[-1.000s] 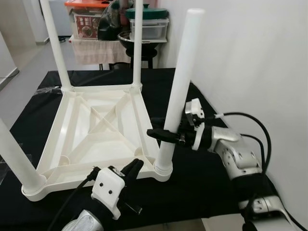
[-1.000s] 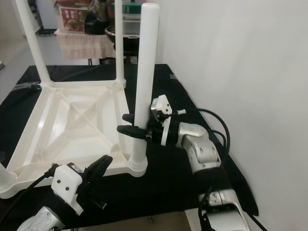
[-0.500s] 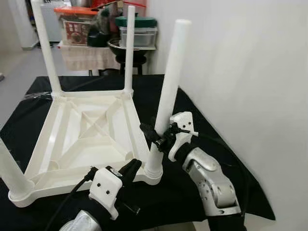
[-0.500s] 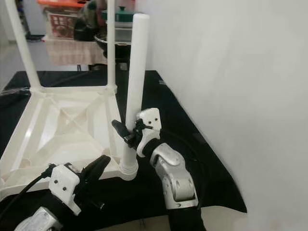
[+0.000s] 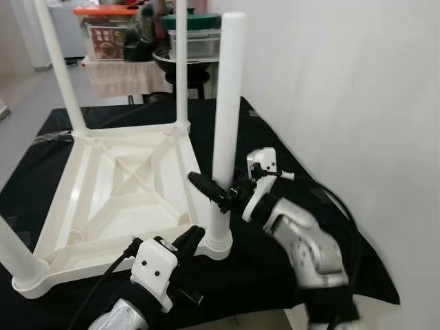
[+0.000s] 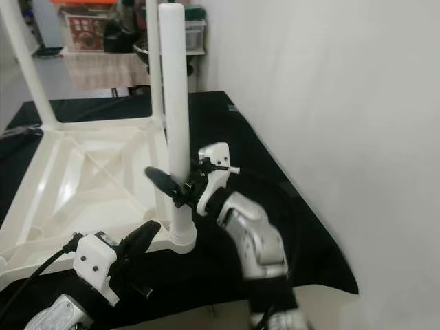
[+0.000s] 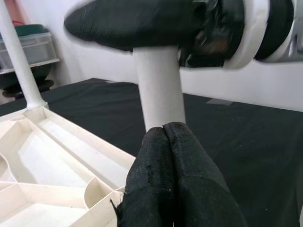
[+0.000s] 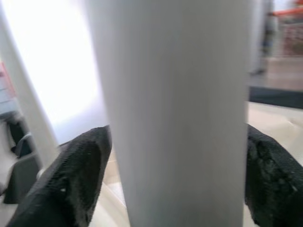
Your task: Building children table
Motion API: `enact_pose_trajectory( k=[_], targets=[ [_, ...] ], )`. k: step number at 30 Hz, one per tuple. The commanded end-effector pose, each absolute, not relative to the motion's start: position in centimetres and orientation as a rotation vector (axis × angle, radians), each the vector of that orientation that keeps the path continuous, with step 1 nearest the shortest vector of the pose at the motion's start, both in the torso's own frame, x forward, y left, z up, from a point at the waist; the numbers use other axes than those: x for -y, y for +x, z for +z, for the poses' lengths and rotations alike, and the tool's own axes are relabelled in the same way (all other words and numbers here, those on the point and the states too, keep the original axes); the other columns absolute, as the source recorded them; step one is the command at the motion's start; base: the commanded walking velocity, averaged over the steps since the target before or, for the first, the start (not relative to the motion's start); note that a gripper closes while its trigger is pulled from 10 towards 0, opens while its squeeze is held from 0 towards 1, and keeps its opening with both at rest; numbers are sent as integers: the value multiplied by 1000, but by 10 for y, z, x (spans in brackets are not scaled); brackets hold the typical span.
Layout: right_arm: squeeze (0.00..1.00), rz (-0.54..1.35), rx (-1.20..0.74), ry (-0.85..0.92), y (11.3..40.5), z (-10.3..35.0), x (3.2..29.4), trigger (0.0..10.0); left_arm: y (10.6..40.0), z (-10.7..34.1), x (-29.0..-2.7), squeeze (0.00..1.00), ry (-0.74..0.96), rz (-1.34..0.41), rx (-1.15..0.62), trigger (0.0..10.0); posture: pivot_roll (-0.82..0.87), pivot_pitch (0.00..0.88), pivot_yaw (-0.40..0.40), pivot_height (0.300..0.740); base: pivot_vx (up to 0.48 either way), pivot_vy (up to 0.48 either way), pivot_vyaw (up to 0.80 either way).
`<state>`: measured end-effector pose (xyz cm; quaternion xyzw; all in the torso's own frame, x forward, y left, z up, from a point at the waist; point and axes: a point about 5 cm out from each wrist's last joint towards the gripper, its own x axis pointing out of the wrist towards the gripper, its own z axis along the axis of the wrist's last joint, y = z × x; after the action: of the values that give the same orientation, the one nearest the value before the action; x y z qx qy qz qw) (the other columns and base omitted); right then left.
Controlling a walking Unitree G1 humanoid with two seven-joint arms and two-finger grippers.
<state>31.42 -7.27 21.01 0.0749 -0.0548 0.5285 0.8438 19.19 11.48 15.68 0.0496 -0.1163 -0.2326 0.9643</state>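
Note:
A white plastic child's table top (image 5: 117, 199) lies upside down on a black cloth. Three white legs stand in its corners and a fourth shows at the near left (image 5: 10, 251). My right gripper (image 5: 214, 192) is shut on the near right leg (image 5: 225, 103), low on the tube, which stands nearly upright in its corner socket (image 5: 218, 242). That tube (image 8: 175, 118) sits between the black fingers (image 8: 78, 175) in the right wrist view. My left gripper (image 5: 189, 240) is shut with nothing in it, its tips just in front of that socket (image 7: 161, 99).
A white wall (image 5: 330, 82) runs close along the right. The black cloth (image 5: 295, 172) ends a little right of my right arm. Behind the table are a stool with a dark pan (image 5: 182, 62) and a shelf with storage boxes (image 5: 113, 31).
The near right leg has swung from a lean to nearly upright. My right arm has shifted with it, still holding the tube. The camera view has also shifted. The left gripper has stayed put.

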Motion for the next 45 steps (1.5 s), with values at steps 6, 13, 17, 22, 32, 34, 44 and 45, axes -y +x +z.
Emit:
enact_pose_trajectory(
  k=[6, 13, 17, 22, 32, 34, 44, 45],
  targets=[
    [0, 1431, 15, 51, 328, 204, 81, 10000, 189, 153, -113, 0, 101, -474, 219, 10000, 44, 15, -82, 740, 0, 0, 0],
    [0, 1433, -11, 57, 345, 211, 89, 5059, 188, 152, -113, 0, 103, -472, 217, 10000, 49, 13, -84, 740, 0, 0, 0],
    [0, 1442, -15, 74, 348, 212, 97, 0, 188, 152, -113, 0, 102, -472, 216, 10000, 47, 12, -79, 740, 0, 0, 0],
    [0, 1457, -18, 83, 349, 209, 108, 0, 188, 153, -112, 0, 100, -475, 216, 10000, 46, 13, -77, 740, 0, 0, 0],
    [0, 1360, -28, 65, 347, 195, 122, 0, 187, 155, -114, 0, 101, -474, 217, 10000, 45, 30, -72, 740, 0, 0, 0],
    [0, 1360, -28, 65, 347, 195, 122, 0, 187, 155, -114, 0, 101, -474, 217, 10000, 45, 30, -72, 740, 0, 0, 0],
    [0, 445, -97, 171, 321, 150, 77, 0, 186, 157, -120, 0, 106, -475, 214, 10000, 32, 50, -40, 740, 0, 0, 0],
    [0, 572, -116, 171, 311, 146, 63, 0, 187, 157, -121, 0, 106, -477, 212, 10000, 32, 50, -40, 740, 0, 0, 0]
  ],
)
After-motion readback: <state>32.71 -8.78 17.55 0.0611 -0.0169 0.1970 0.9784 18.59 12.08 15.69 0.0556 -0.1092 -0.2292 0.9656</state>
